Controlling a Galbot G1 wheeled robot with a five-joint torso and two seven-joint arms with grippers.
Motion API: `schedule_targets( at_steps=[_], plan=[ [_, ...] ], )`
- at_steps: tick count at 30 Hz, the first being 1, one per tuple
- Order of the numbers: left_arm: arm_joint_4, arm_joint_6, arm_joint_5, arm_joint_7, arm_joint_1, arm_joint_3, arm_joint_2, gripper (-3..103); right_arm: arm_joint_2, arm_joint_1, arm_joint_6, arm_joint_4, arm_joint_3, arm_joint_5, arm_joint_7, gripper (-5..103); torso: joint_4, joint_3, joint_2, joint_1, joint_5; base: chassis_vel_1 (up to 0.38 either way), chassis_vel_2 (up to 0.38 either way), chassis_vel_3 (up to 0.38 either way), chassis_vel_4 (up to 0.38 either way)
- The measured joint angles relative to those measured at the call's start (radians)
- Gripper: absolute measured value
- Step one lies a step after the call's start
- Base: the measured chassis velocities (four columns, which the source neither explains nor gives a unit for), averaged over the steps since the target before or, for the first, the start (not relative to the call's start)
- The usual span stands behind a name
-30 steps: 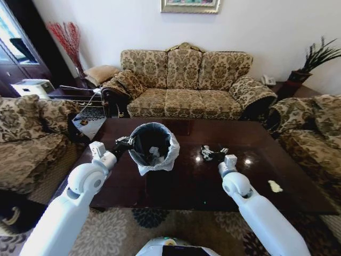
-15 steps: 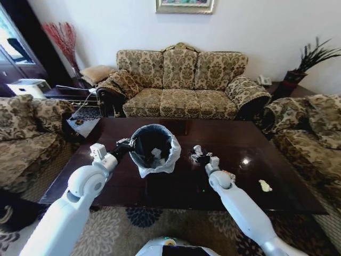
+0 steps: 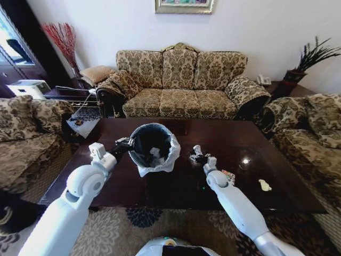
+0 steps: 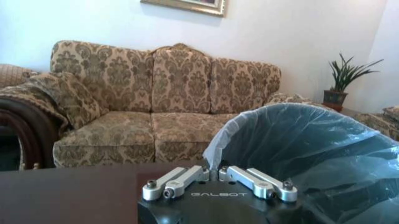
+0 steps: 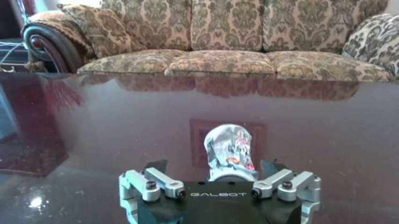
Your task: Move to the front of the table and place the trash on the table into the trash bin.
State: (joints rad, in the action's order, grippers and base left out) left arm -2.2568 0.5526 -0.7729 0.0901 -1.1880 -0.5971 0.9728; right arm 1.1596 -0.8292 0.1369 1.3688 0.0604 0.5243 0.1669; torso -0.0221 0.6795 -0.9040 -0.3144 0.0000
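Robot is already at the front edge of the glossy dark brown wooden coffee table (image 3: 176, 181), so the drive-up part looks done; clearing is partway.

Nearest, toward the front right corner: a small colourful wrapper (image 3: 229, 176) just beside the right forearm, and a pale crumpled scrap (image 3: 264, 185) further right. Both still to go.

Mid-tabletop, the right gripper (image 3: 199, 158) has its fingers spread wide around a crumpled silvery-white wrapper w/ red print (image 5: 229, 149), not yet closed on it. That looks like the pick in hand.

Left of centre, the left gripper (image 3: 126, 144) sits at the rim of the small round black bin w/ translucent white bag liner (image 3: 152, 149); can't tell whether its fingers clamp the rim or just rest against it. Bin stands on the tabletop, tipped slightly. Inside: at least a couple of white crumpled bits (image 3: 155, 153) at the bottom, so some trash is already in.
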Motion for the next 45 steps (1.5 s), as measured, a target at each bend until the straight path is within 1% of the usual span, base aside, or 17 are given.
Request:
schedule_targets(
  at_steps=[2,5,6,9,10,13,25,28,30,32,35,36,37,39,41,42,45],
  plan=[
    [0.000,0.000,0.001,0.000,0.000,0.002,0.000,3,0.005,0.000,0.000,-0.006,0.002,-0.003,0.005,95,0.0001,0.000,0.000,0.000,0.0000,0.000,0.000,0.000,0.000],
    [0.001,0.001,0.007,0.000,0.000,0.004,0.000,3,0.012,-0.002,-0.001,-0.014,0.006,-0.007,0.014,80,0.0002,0.000,0.000,0.000,0.0000,0.000,0.000,0.000,0.000],
    [0.001,0.001,0.007,0.000,0.000,0.004,0.000,3,0.012,-0.002,-0.001,-0.014,0.006,-0.007,0.014,80,0.0002,0.000,0.000,0.000,0.0000,0.000,0.000,0.000,0.000],
    [0.001,0.001,0.007,0.000,0.001,0.005,-0.001,3,0.016,-0.005,-0.004,-0.020,0.008,-0.010,0.016,63,0.0002,0.000,0.000,0.000,-0.0001,0.000,0.000,0.000,0.000],
    [0.001,0.001,0.007,0.000,0.001,0.005,-0.001,3,0.016,-0.005,-0.004,-0.020,0.008,-0.010,0.016,63,0.0002,0.000,0.000,0.000,-0.0001,0.000,0.000,0.000,0.000],
    [0.001,0.001,0.007,-0.001,0.002,0.005,-0.004,3,0.020,-0.012,-0.009,-0.026,0.012,-0.012,0.019,50,0.0002,0.000,0.000,0.000,-0.0001,0.000,0.000,0.000,0.000],
    [0.004,0.001,0.000,-0.003,0.009,0.007,0.000,3,0.013,-0.017,-0.021,-0.017,0.021,-0.018,0.040,48,0.0003,0.000,0.000,0.000,0.0002,0.000,0.000,0.000,0.000],
    [0.005,0.001,0.000,-0.004,0.010,0.008,0.000,3,-0.002,-0.014,-0.021,0.057,0.026,-0.010,0.070,48,0.0004,0.000,0.000,0.000,0.0004,0.000,0.000,0.000,0.000],
    [0.009,0.001,0.000,-0.006,0.013,0.011,-0.006,3,-0.048,0.016,-0.003,0.191,0.016,0.031,0.098,48,0.0003,0.000,0.000,0.000,0.0000,0.000,0.000,0.000,0.000],
    [0.010,0.001,0.000,-0.006,0.014,0.012,-0.008,3,-0.062,0.029,0.004,0.221,0.010,0.044,0.101,48,0.0002,0.000,0.000,0.000,-0.0003,0.000,0.000,0.000,0.000],
    [0.021,0.001,0.000,-0.007,0.023,0.023,-0.008,3,-0.133,0.132,0.046,0.388,-0.027,0.136,0.103,48,0.0001,0.000,0.000,0.000,-0.0002,0.000,0.000,0.000,0.000],
    [0.030,0.003,-0.001,-0.007,0.028,0.029,-0.006,3,-0.159,0.180,0.064,0.465,-0.043,0.192,0.103,48,0.0001,0.000,0.000,0.000,-0.0002,0.000,0.000,0.000,0.000],
    [0.030,0.003,-0.001,-0.007,0.028,0.029,-0.006,3,-0.159,0.180,0.064,0.465,-0.043,0.192,0.103,48,0.0001,0.000,0.000,0.000,-0.0002,0.000,0.000,0.000,0.000],
    [0.039,0.004,-0.001,-0.007,0.034,0.035,-0.006,3,-0.188,0.225,0.083,0.551,-0.062,0.253,0.101,48,-0.0001,0.000,0.000,0.000,-0.0001,0.000,0.000,0.000,0.000],
    [0.047,0.007,-0.001,-0.007,0.042,0.038,-0.010,3,-0.242,0.285,0.111,0.669,-0.105,0.357,0.081,48,0.0002,0.000,0.000,0.000,-0.0002,0.000,0.000,0.000,0.000],
    [0.047,0.007,-0.001,-0.007,0.042,0.038,-0.010,3,-0.242,0.285,0.111,0.669,-0.105,0.357,0.081,48,0.0002,0.000,0.000,0.000,-0.0002,0.000,0.000,0.000,0.000],
    [0.052,0.008,-0.007,-0.007,0.043,0.038,-0.016,3,-0.251,0.325,0.132,0.741,-0.158,0.430,0.041,48,0.0004,0.000,0.000,0.000,0.0000,0.000,0.000,0.000,0.000]
  ],
)
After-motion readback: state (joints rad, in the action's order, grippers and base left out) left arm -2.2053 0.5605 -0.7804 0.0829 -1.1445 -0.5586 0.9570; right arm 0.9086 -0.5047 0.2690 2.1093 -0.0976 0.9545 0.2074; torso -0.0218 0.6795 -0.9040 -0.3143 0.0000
